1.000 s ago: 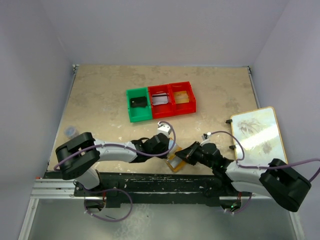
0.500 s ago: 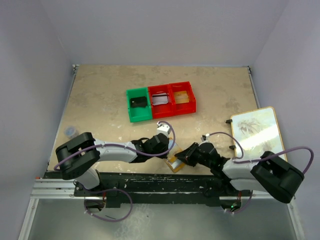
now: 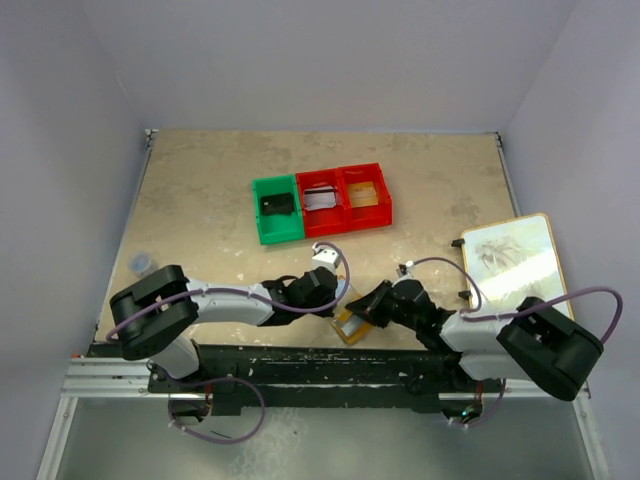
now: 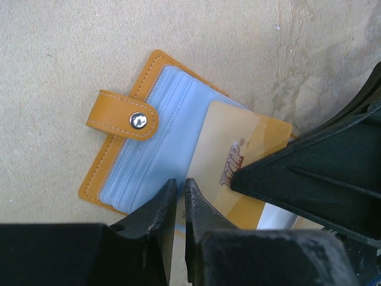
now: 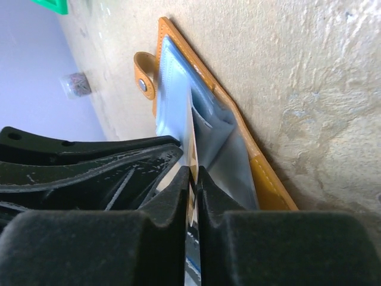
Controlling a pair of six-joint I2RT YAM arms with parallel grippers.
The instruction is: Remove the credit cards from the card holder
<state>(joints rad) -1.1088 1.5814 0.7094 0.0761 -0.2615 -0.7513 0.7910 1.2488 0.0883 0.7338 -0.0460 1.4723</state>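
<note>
left gripper (image 4: 180, 186): fingers pressed almost together, with only a thin slit between them and nothing seen in it; the tips rest on the blue-grey pocket at the holder's near edge.
right gripper (image 5: 193, 174): fingers closed flat on the edge of the gold-tan card (image 4: 241, 156), pinching it.
card holder (image 4: 156, 143): lies open on the table (image 4: 53, 53), right under the left fingertips and just ahead of the right ones.
gold-tan card: partly out of its pocket and tilted, one end between the right fingers, just beside the left fingers.
tab clasp (image 4: 122, 113): unfastened, on the holder's edge farthest from the right fingers.
green bin (image 3: 278, 228): well beyond both sets of fingers, with a black card (image 3: 276, 203) inside.
red bins (image 3: 345, 217): next to the green one, equally far from the fingers.
</note>
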